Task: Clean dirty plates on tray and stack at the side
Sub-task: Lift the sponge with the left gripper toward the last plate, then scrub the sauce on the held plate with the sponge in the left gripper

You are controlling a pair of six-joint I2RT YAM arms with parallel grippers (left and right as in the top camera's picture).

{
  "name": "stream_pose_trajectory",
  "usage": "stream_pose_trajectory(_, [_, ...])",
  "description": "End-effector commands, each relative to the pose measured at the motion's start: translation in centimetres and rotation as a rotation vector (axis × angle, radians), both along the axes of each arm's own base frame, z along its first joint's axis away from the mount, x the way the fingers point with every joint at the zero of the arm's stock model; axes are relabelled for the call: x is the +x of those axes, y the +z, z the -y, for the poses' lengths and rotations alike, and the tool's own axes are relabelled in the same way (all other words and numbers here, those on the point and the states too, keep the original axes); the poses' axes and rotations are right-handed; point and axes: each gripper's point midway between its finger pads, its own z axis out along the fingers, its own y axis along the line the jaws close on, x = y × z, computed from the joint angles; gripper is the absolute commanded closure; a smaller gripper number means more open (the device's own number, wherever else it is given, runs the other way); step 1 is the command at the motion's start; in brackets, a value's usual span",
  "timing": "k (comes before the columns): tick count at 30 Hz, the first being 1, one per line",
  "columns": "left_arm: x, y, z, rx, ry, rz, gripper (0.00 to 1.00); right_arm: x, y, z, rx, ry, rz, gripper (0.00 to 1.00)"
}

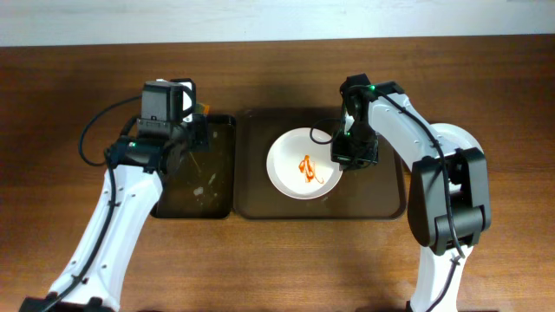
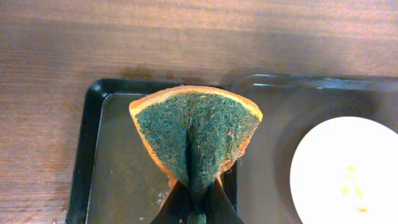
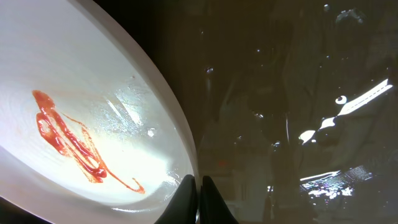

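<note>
- One white plate point(image 1: 290, 169) with an orange sauce squiggle point(image 1: 308, 167) sits in the middle of the brown tray point(image 1: 381, 204) on the worktop point(image 1: 78, 78).
- The right tool point(image 3: 198, 190), its jaws narrow, seems to pinch the plate's right rim.
- The left tool point(image 2: 194, 202) clamps a folded green-and-orange sponge point(image 2: 196, 134) above the black tray point(image 2: 93, 155).
- The plate lies near, to the sponge's right, so the wiping likely falls to the left arm.
</note>
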Motion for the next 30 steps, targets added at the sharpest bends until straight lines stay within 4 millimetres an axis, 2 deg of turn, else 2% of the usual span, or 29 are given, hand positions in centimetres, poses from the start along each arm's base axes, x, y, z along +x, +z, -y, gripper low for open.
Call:
stream_pose_trajectory(1, [0.0,3.1,-0.1,-0.007,0.006,0.086,1.0,0.2,1.0,0.4,-0.022,0.003,0.03,0.96])
stream_pose_trajectory(7, [0.9,5.8,0.1,-0.024,0.007,0.194,1.0,0.2,1.0,0.4,-0.022,0.003,0.03,0.96])
stream_pose_trajectory(10, [2.0,8.2,0.3,-0.041,0.007,0.301,1.0,0.2,1.0,0.4,-0.022,0.003,0.03,0.96])
stream_pose_trajectory(11, [2.8,9.9,0.4,-0.052,0.007,0.372,1.0,0.2,1.0,0.4,-0.022,0.003,0.03,0.96])
stream_pose_trajectory(14, [3.6,11.7,0.5,-0.065,0.007,0.454,1.0,0.2,1.0,0.4,-0.022,0.003,0.03,0.96])
stream_pose_trajectory(18, [4.1,13.2,0.6,-0.076,0.007,0.516,1.0,0.2,1.0,0.5,-0.029,0.003,0.032,0.96])
stream_pose_trajectory(20, [4.0,12.9,0.6,-0.074,0.007,0.504,1.0,0.2,1.0,0.5,-0.028,0.003,0.033,0.96])
stream_pose_trajectory(21, [3.7,12.2,0.5,-0.069,0.007,0.474,1.0,0.2,1.0,0.5,-0.028,0.003,0.033,0.96])
stream_pose_trajectory(24, [2.7,8.4,0.4,-0.045,0.007,0.324,1.0,0.2,1.0,0.5,-0.028,0.003,0.033,0.96])
stream_pose_trajectory(28, [1.2,-1.3,0.2,-0.014,0.029,-0.013,1.0,0.2,1.0,0.5,-0.028,0.003,0.032,0.96])
stream_pose_trajectory(30, [0.0,-6.5,0.8,-0.045,0.035,-0.199,1.0,0.2,1.0,0.5,-0.028,0.003,0.032,0.96])
